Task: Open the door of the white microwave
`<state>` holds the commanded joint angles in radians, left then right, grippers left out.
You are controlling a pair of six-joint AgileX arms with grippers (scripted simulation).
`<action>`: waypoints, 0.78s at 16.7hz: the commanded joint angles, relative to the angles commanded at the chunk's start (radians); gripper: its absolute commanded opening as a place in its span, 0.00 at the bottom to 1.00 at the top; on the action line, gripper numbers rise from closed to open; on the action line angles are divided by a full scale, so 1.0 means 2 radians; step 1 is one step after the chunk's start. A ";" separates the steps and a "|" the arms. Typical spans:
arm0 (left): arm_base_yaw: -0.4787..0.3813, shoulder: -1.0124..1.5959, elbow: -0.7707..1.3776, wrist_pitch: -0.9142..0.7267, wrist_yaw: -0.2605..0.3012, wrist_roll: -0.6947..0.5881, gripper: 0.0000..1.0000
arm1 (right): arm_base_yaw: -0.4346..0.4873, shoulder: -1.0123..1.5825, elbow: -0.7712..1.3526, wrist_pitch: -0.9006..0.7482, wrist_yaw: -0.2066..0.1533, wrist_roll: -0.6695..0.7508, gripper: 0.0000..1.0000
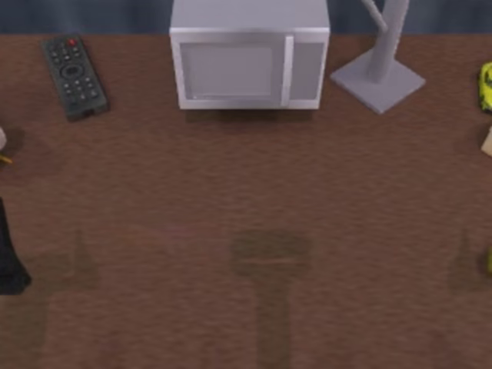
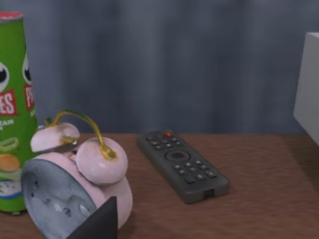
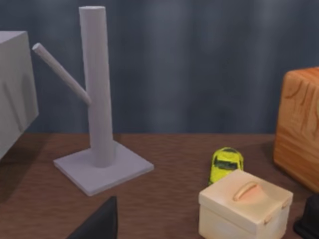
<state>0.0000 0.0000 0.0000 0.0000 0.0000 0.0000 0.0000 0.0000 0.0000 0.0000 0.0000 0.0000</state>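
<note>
Standing at the table's (image 1: 246, 231) far edge, white microwave (image 1: 250, 54), door (image 1: 231, 73) closed.

The table (image 1: 231, 231) is brown wood, matt and finely grained. The microwave (image 1: 250, 23) looks like smooth matt white plastic, its door (image 1: 231, 73) window pale grey. The remote (image 1: 74, 77) is dark matt plastic. The far-right stand (image 1: 378, 79) is smooth and grey. The clock (image 2: 75, 194) is glossy pink.

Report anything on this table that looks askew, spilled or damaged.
Nothing stands out. The white microwave sits square at the table's far edge with its door closed. The remote lies flat at an angle, and the grey stand is upright.
</note>
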 joint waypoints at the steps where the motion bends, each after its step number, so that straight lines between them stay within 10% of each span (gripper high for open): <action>1: 0.000 0.000 0.000 0.000 0.000 0.000 1.00 | 0.000 0.000 0.000 0.000 0.000 0.000 1.00; 13: -0.119 0.335 0.320 -0.114 -0.070 -0.103 1.00 | 0.000 0.000 0.000 0.000 0.000 0.000 1.00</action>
<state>-0.2383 0.6697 0.6409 -0.2282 -0.1401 -0.2067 0.0000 0.0000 0.0000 0.0000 0.0000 0.0000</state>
